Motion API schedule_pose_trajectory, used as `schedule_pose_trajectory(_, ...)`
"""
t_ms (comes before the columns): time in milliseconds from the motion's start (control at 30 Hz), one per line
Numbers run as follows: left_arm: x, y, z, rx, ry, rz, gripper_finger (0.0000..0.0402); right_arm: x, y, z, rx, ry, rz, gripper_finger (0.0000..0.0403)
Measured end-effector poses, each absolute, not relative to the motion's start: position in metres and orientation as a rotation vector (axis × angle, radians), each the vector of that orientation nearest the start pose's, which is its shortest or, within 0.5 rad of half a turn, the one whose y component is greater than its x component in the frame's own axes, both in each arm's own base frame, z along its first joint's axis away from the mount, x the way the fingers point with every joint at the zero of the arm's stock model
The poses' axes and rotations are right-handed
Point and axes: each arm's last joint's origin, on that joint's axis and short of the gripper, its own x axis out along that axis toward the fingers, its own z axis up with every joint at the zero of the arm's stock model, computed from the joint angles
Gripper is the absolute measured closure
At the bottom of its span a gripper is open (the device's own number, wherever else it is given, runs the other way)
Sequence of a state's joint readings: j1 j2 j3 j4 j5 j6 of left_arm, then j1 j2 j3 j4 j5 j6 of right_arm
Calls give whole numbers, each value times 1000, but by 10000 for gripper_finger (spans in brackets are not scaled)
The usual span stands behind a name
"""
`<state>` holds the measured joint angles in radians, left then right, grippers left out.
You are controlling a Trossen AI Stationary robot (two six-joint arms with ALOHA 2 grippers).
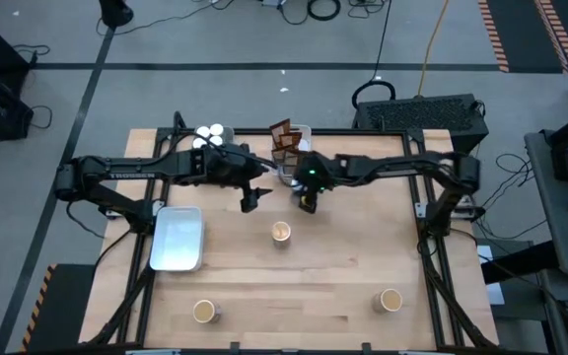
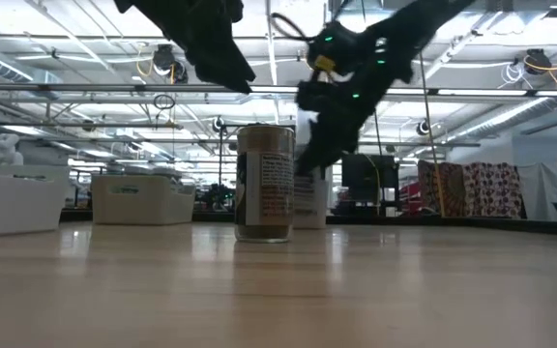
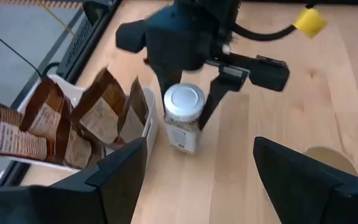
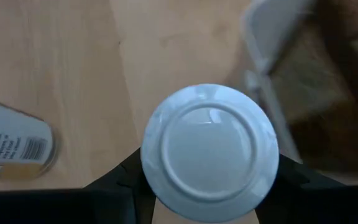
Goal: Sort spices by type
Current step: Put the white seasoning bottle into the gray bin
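While the right gripper (image 3: pixel 190 109) hangs over the middle of the surface (image 1: pixel 343 276), its two fingers stand on both sides of a white-topped jar (image 3: pixel 183 118). The jar stands upright on the wood, just beside a tray of dark brown packets (image 3: pixel 73 124). The fingers look close to the jar's sides, but whether they are squeezing it cannot be told.

The left gripper (image 1: pixel 249 200) hovers nearby, left of the right one in the high view, with its fingers spread wide and nothing between them.

From above, the dark arm hides the jar almost fully. Only the left wrist view shows the jar and the fingers around it well. The right wrist view shows the jar's round white lid (image 4: pixel 210 152), filling the middle of the frame.

Three tan-topped jars (image 1: pixel 281 233) stand apart lower in the high view. More white-topped jars (image 1: pixel 210 133) sit at the upper left. A pale tray (image 1: pixel 177 238) lies at the left.

The low view shows a tan jar (image 2: pixel 265 182) in front, partly hiding the white-topped one.
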<state>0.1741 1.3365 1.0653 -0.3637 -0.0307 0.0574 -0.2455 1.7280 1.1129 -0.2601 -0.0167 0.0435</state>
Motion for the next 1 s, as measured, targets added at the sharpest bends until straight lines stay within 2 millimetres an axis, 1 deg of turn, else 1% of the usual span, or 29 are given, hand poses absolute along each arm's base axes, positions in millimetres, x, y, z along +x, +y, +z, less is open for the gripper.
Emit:
schedule_pose_trajectory(167,281,50,291,5,695,177,105,379,-84,191,115,919,-114,218)
schedule_pose_trajectory(300,278,50,287,1,748,174,105,392,-81,186,110,932,-73,217)
schedule_pose_trajectory(400,276,49,285,-1,776,172,105,393,-80,186,119,929,-47,212)
schedule_pose_trajectory(500,275,49,284,-2,789,172,105,393,-79,186,118,930,-46,196)
schedule_pose_trajectory(800,275,49,284,-2,788,172,105,392,-79,189,120,927,-45,115)
schedule_pose_trajectory(900,275,49,284,-2,787,171,105,387,-78,197,119,933,-45,96)
schedule_pose_trajectory(1000,275,49,284,-1,784,171,105,380,-78,216,107,903,-49,86)
